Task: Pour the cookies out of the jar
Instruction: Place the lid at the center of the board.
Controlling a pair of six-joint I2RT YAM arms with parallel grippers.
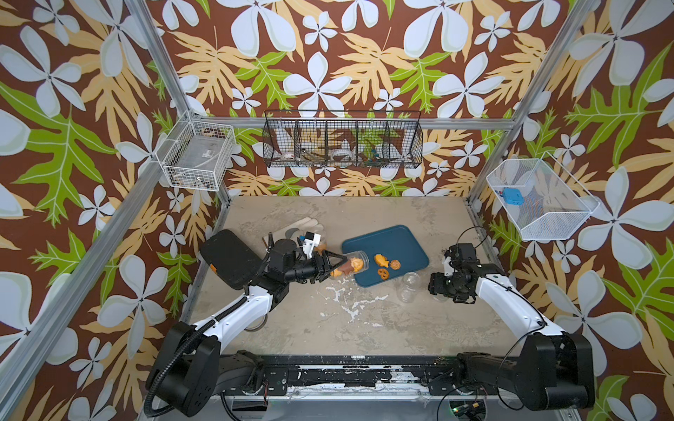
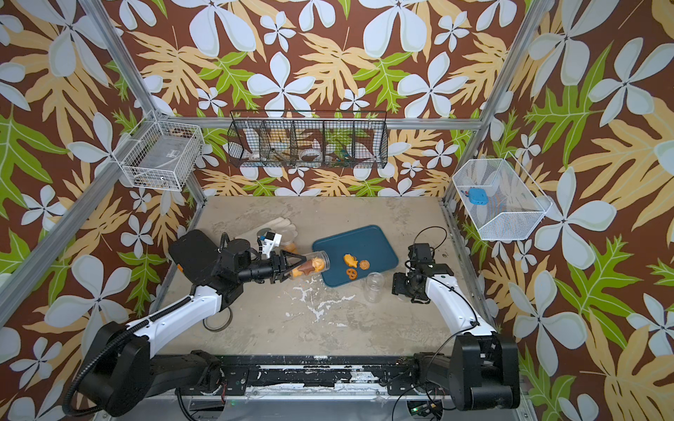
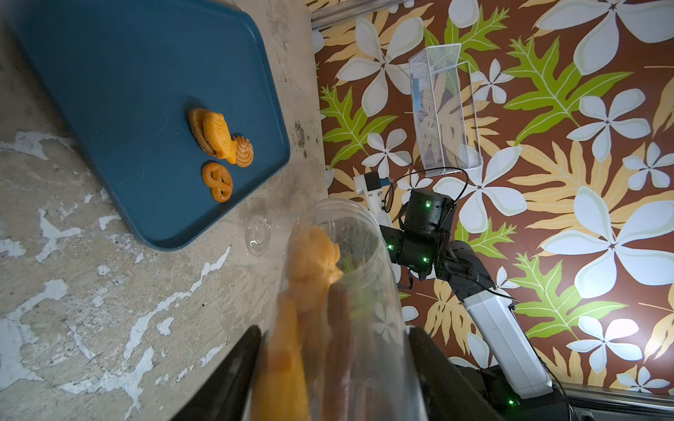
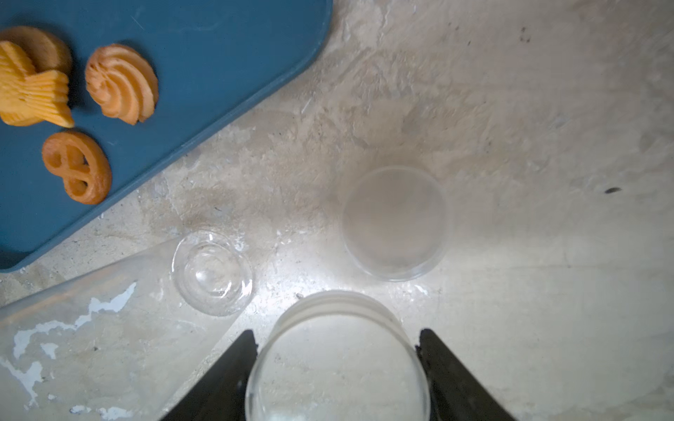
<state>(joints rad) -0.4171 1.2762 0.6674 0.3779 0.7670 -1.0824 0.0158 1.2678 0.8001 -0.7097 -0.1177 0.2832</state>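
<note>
My left gripper (image 1: pixel 337 266) (image 3: pixel 333 333) is shut on a clear jar (image 1: pixel 352 265) (image 3: pixel 368 291), gripping it near its base. The jar lies nearly on its side, its open mouth over the near left edge of the blue tray (image 1: pixel 383 237). Several orange and brown cookies (image 3: pixel 313 262) are still inside it. On the tray lie several more cookies (image 1: pixel 388 263) (image 4: pixel 120 84): a fish shape on a round one, a swirl and a pretzel. My right gripper (image 1: pixel 441 293) (image 4: pixel 336 333) points down at the table right of the tray, with a clear lid (image 4: pixel 339 364) between its open fingers.
An empty clear jar (image 1: pixel 410 286) (image 4: pixel 211 271) stands between the tray and my right gripper, with another clear lid (image 4: pixel 395 222) on the table beside it. A pale glove (image 1: pixel 306 224) lies behind my left arm. Wire baskets (image 1: pixel 341 140) hang on the walls.
</note>
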